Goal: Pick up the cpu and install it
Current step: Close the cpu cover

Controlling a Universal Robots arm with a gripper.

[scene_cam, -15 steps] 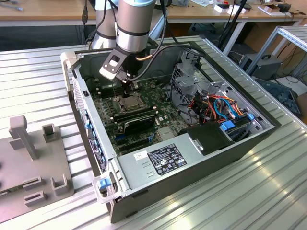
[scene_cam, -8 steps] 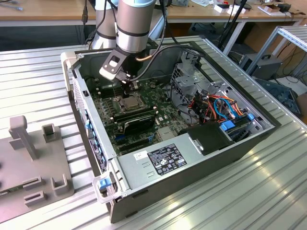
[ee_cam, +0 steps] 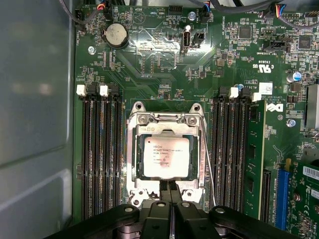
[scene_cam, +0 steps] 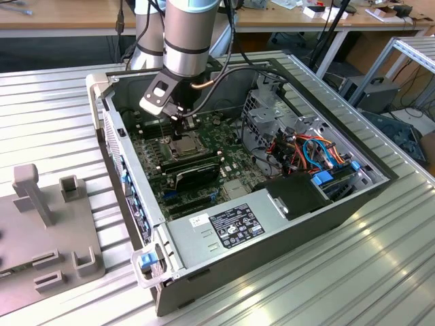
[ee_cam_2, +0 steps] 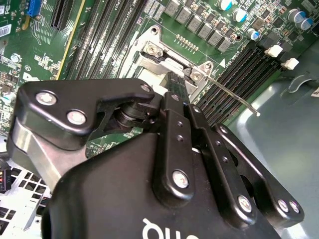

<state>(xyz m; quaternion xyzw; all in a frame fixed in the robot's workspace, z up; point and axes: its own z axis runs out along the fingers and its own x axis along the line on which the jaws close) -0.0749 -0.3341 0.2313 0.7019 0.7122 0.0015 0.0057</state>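
Robot pincer poised at the edge of a cpu seated in its motherboard socket.

In the first wrist view the pincer's 2 black fingers were seen pressed together, with nothing pinched between them, their tips just beside 1 edge of the cpu and over the socket frame. The cpu, a thin flat square with a dull silver-grey metal top, lay flat inside that square bright-metal frame, straight ahead of the tips. Being square, it had no long axis, and it was judged already set in place. A thin wire lever ran along 1 side of the frame. Long black memory slots flanked the socket on the green motherboard. In the exterior view the open computer case was seen resting on a ribbed metal desk.
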